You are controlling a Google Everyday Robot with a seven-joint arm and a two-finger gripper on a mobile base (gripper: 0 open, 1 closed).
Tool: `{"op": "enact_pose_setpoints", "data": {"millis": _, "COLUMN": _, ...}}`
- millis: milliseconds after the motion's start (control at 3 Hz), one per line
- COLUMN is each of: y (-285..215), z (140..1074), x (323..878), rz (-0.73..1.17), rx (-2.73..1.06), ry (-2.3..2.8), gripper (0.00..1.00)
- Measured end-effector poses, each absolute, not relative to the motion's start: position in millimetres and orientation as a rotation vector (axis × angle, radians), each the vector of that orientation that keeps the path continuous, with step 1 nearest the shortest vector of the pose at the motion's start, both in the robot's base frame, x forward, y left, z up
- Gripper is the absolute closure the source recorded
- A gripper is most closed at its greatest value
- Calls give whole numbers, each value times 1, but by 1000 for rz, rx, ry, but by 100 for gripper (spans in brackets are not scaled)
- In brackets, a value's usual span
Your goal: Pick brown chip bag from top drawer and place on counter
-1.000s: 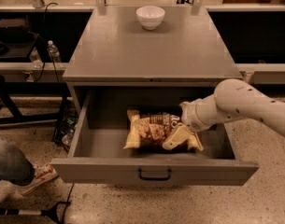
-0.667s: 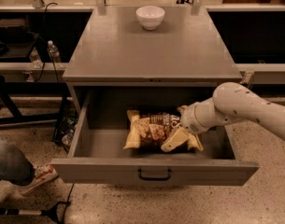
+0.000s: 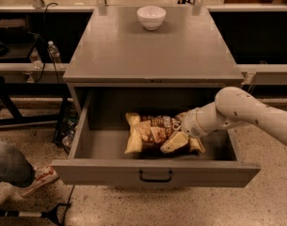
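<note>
Camera view. The wide, shallow grey top drawer [image 3: 155,171] stands pulled out below the flat grey counter [image 3: 152,48]. The crinkly brown chip bag with pale yellow ends [image 3: 150,133] lies flat on the drawer floor, about mid-width. The white robot arm [image 3: 242,112] reaches in over the drawer's right side. The gripper [image 3: 174,142] sits inside the drawer on the bag's right end, overlapping it. I cannot tell whether it is apart or clamped on the bag. A small white bowl [image 3: 151,17] rests on the counter, well behind the drawer.
</note>
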State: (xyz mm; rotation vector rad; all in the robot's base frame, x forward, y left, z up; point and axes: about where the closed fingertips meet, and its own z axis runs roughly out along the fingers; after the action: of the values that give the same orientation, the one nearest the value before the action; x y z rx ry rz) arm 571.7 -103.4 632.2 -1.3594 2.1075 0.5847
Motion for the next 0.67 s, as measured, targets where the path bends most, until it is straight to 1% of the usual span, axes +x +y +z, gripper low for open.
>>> {"op": "enact_pose_setpoints", "data": {"millis": 667, "y": -115, "z": 640, "x": 562, "rz": 634, "rx": -1327, "ry": 2093, "gripper": 64}}
